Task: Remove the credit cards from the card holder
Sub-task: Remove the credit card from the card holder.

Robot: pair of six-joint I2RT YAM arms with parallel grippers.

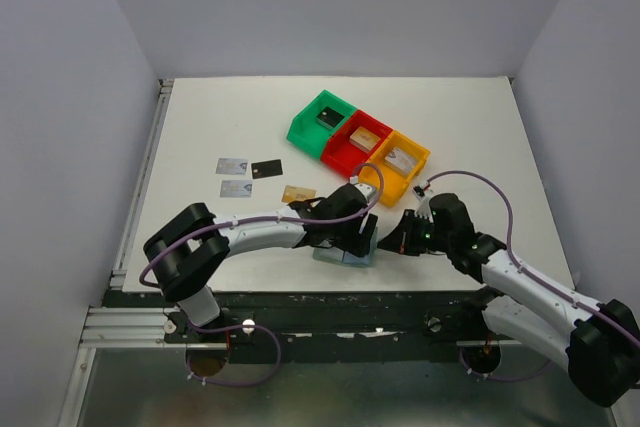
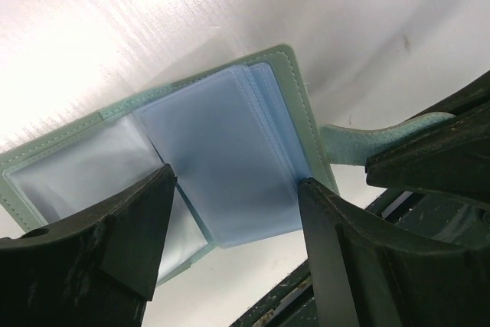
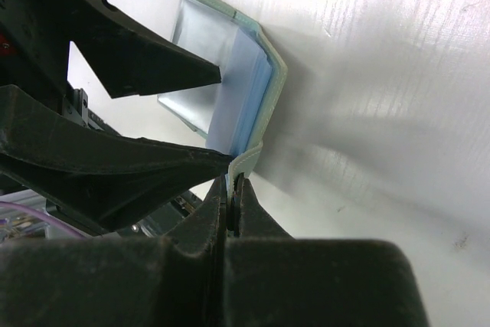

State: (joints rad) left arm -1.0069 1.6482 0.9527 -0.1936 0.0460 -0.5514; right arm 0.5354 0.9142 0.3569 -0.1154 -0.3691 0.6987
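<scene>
The right pincer (image 3: 232, 188) is pinching shut on the tab (image 3: 245, 160) of the card holder (image 3: 230, 97), steadying it at the near edge of the bench (image 1: 200, 127). The left pincer (image 2: 233, 189) is hanging open, empty, astride the clear sleeves (image 2: 222, 143); it should be nipping card only, never plastic.

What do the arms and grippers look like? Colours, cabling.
Both alike: the left arm and right arm have white-grey links between black joint housings. A purple cable loops along each. The left gripper and right gripper have matte black, wedge-shaped fingers tapering to narrow tips.
</scene>
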